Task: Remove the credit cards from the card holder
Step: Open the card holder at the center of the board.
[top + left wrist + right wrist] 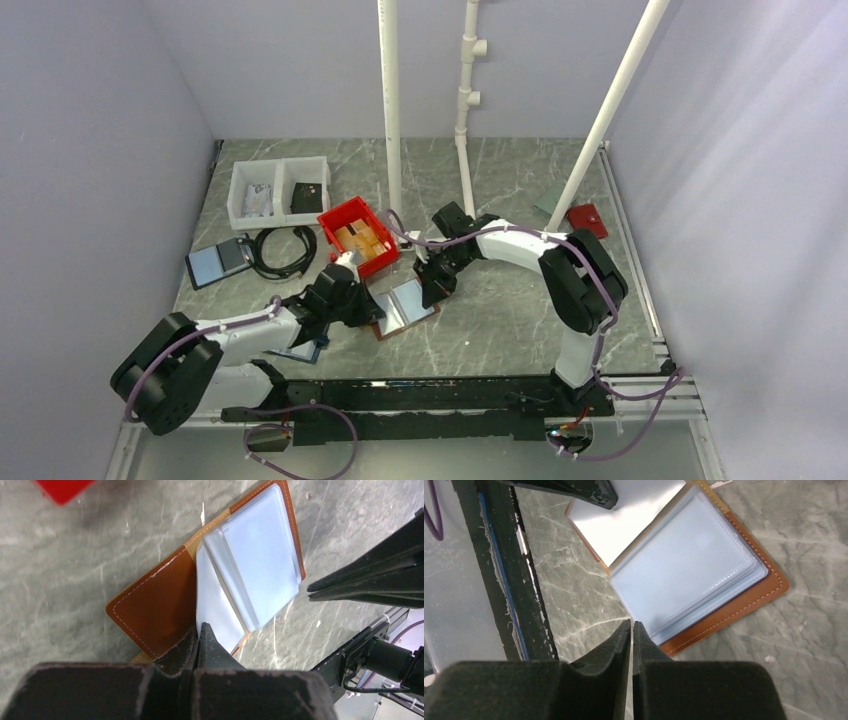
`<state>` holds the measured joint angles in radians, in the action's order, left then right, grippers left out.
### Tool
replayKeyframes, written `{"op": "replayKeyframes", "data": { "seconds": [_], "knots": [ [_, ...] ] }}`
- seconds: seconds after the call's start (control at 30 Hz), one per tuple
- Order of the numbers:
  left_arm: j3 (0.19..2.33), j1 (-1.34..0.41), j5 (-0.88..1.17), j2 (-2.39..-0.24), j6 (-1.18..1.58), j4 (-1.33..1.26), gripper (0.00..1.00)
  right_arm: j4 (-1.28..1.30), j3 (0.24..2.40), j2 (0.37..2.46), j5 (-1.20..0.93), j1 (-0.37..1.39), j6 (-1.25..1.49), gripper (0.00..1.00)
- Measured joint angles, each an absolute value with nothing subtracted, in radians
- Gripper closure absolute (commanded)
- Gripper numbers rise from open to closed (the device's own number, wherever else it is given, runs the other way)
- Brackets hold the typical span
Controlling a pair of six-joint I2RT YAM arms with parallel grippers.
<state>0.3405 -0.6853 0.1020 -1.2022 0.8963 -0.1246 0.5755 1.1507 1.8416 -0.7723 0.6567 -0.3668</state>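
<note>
My left gripper [199,628] was clenched tight. Its two black fingertips met at the left edge of the card holder [159,605], a flat brown leather-like bifold with pale stitching. I could not tell whether a sleeve was caught between them. The holder lay open on the grey marbled table [500,320], and its clear plastic sleeves [260,555] were spread, one raised over the left-hand leaf and the rest on the right-hand leaf. The panel under them looked pale blue, and I could read no print through the plastic. My right gripper [631,626] hung just over the holder's right edge. Its fingers were drawn together to a thin slit with nothing between them. The holder sat between my two wrists, just near of a red plastic bin [338,206]. Farther left lay a coil of black cable [285,252], a dark blue-edged folder [218,262] and a white two-compartment tray [279,188].
</note>
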Motion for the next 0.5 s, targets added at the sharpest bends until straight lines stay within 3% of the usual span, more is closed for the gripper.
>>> {"op": "replayKeyframes", "data": {
  "seconds": [0.5],
  "knots": [
    [0.478,-0.662,0.189,-1.459,0.833,-0.258,1.0,0.561,1.148,1.83,-0.729,0.581,-0.344,0.9]
  ]
}}
